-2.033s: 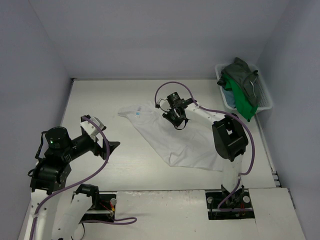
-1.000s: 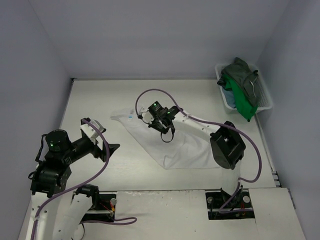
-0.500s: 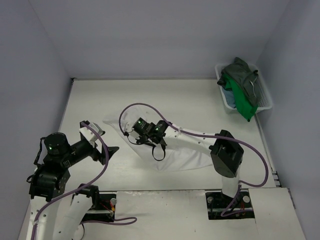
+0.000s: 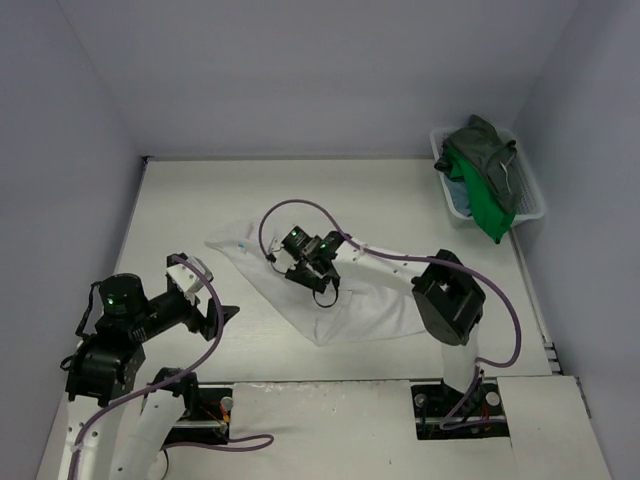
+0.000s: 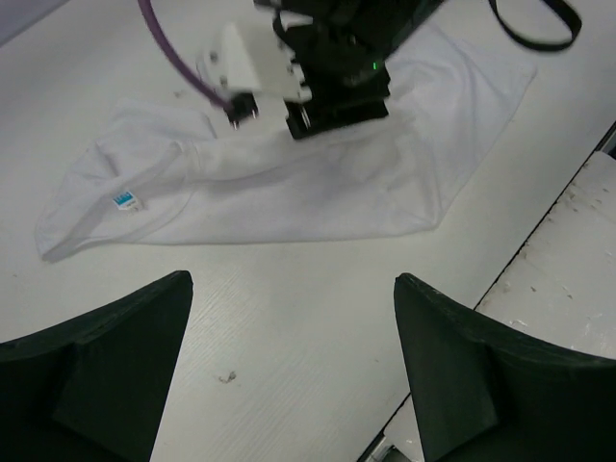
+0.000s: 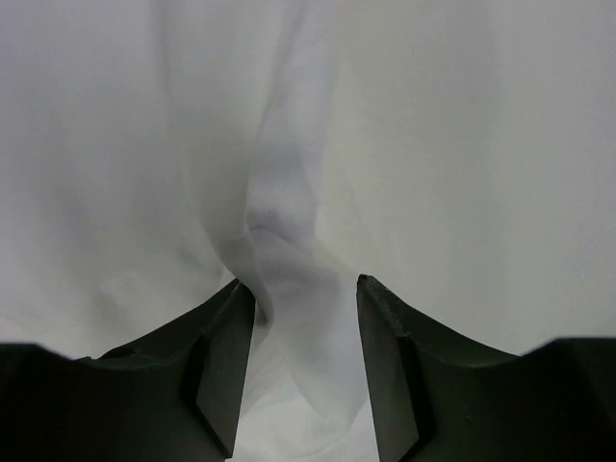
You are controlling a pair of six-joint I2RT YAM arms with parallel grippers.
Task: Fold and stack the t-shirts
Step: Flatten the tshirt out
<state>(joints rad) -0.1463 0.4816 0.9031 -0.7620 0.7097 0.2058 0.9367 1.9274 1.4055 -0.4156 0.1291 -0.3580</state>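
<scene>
right jaws have parted astride white shirt [image 6: 285,229] ridge.

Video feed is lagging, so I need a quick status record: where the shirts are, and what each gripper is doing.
white t-shirt: spread on table, unfolded
basket: far right, holds dark grey-green shirt and bright green shirt
right gripper: at white t-shirt, jaws parted around a raised fold
left gripper: open, empty, left of the white t-shirt
stack: none yet
</scene>
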